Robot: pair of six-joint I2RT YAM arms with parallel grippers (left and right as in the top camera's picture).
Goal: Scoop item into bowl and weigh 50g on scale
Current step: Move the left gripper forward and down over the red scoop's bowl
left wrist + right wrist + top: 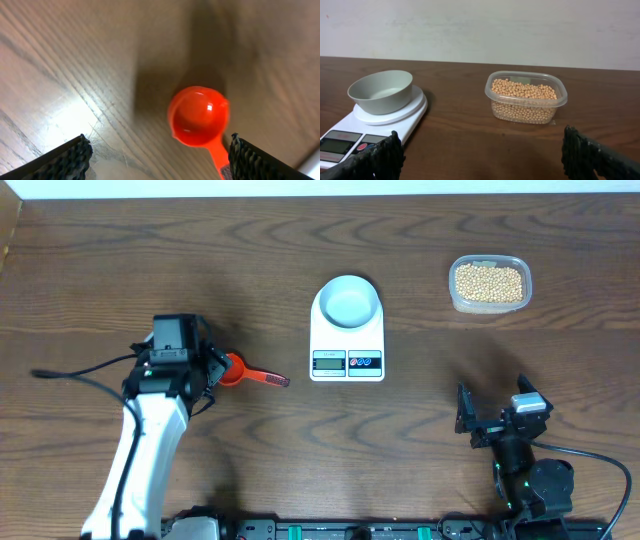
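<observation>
- Overhead: the pale bowl (pixel 346 302) sits on the white scale (pixel 347 352) at mid-table. Tan beans (pixel 488 282) fill a clear tub (pixel 455 300) to the right. The left gripper (pixel 218 368) hangs over an orange scoop (pixel 250 373). The right gripper (pixel 464 418) is well apart from everything.
- Left wrist: jaws spread wide, with the scoop's cup between them, untouched.
- Right wrist: jaws wide apart, holding nothing, facing the bowl and tub.

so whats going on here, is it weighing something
Not yet. The left tool is open over a red scoop lying on the table, the scoop's cup between its jaws but not gripped. The bowl sits on the scale and looks empty. The beans are in the clear tub on the right arm's side. The right tool is open, holding nothing, back from the tub.
</observation>
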